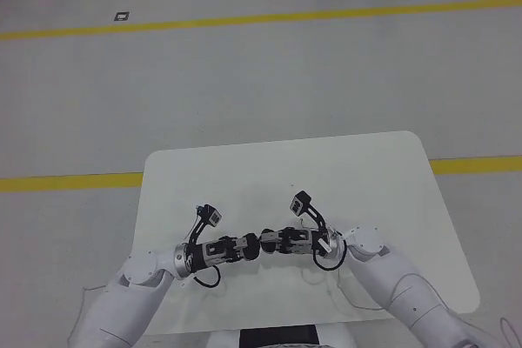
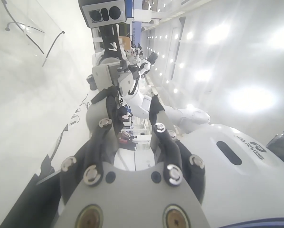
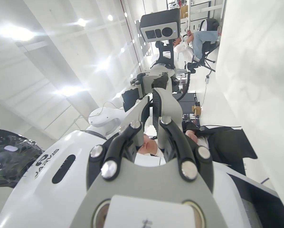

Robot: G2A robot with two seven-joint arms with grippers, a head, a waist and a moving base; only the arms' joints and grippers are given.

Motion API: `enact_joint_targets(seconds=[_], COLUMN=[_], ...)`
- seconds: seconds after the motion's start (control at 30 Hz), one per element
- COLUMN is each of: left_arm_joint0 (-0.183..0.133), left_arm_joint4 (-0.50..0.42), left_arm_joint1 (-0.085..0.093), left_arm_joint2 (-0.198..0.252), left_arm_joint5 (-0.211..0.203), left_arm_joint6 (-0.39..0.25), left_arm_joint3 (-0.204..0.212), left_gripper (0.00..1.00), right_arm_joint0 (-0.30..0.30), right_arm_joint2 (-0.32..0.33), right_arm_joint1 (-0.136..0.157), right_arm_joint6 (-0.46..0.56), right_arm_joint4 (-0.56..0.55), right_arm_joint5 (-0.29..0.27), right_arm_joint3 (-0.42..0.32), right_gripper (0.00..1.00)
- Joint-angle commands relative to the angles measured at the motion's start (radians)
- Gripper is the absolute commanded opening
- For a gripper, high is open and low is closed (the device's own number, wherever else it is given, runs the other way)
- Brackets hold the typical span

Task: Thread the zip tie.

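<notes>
So two grippers meet tip to tip over the table (image 1: 374,174): left gripper (image 2: 130,103) fingers spread, right gripper (image 3: 148,96) fingers nearly pressed together, can't tell on what; three black zip ties (image 2: 30,38) lie at one clear box (image 2: 37,10), well apart from both

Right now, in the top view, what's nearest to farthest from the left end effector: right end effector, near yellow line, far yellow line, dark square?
From the left end effector:
1. Right end effector, facing it.
2. Near yellow line, on the floor past the table.
3. Far yellow line, farther out.
4. Dark square, just beyond that line.
</notes>
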Motion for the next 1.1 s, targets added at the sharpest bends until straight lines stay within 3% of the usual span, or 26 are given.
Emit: enact_joint_targets(seconds=[0.0,1.07], left_arm_joint0=[0.000,-0.014], left_arm_joint4=[0.002,0.017], left_arm_joint1=[0.000,0.003], left_arm_joint2=[-0.001,0.018], left_arm_joint5=[0.000,0.000], left_arm_joint6=[0.000,0.008], left_arm_joint3=[0.000,0.022], left_gripper=[0.21,0.14], right_arm_joint0=[-0.001,-0.007], right_arm_joint2=[0.005,0.009], right_arm_joint1=[0.003,0.014], right_arm_joint6=[-0.001,0.005], right_arm_joint4=[-0.014,-0.046], right_arm_joint5=[0.001,0.004], right_arm_joint3=[-0.005,-0.037], right_gripper=[0.00,0.00])
